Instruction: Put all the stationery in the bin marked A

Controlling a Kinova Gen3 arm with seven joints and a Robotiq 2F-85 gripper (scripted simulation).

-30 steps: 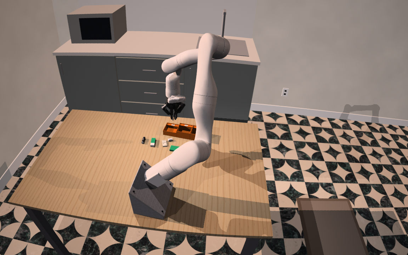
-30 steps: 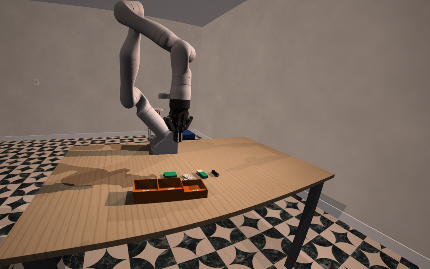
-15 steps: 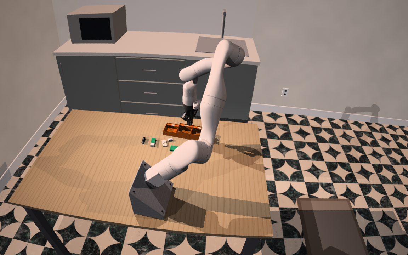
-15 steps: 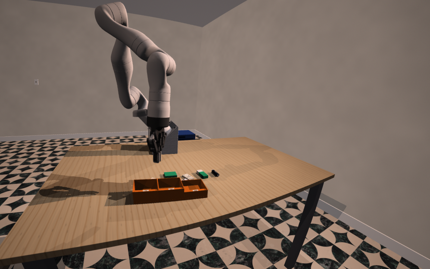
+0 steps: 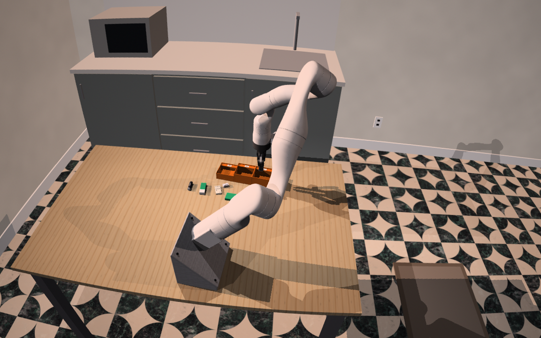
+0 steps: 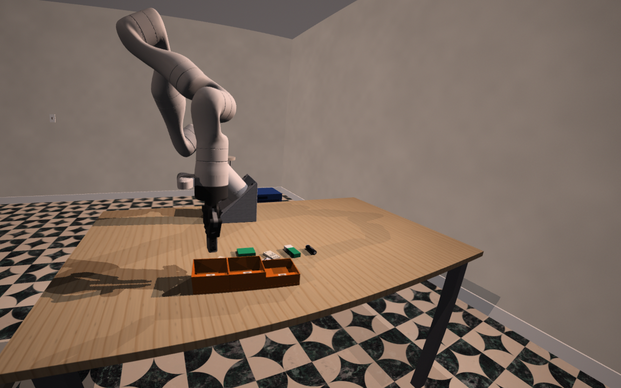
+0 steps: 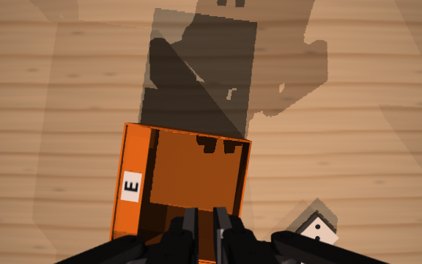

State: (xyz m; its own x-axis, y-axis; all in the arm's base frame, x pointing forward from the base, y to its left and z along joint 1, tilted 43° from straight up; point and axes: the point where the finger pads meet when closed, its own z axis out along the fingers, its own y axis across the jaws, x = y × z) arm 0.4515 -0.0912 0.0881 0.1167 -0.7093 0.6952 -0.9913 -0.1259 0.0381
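Your gripper [image 7: 205, 216] hangs point-down, its jaws drawn to a narrow slit with nothing between them. Directly beneath the jaws sits an orange bin [image 7: 132, 147] whose white label [image 7: 131, 186] reads E, so this is not the bin you want. It is the end one of a row of three; the other labels are too small to read.

The stationery lies on the table [image 7: 343, 147], off to one side of the jaws. A plain green eraser [image 5: 230, 196] is nearest. A green and white eraser [image 5: 202, 188] lies farther out. A domino [image 7: 317, 229] rests just right of the jaws in the wrist view; leave it, like the black battery [image 5: 190, 185] at the far end.

To do this well, lift before moving sideways, open the jaws wide, and centre them over one eraser's short sides. Read each bin's label before you release.
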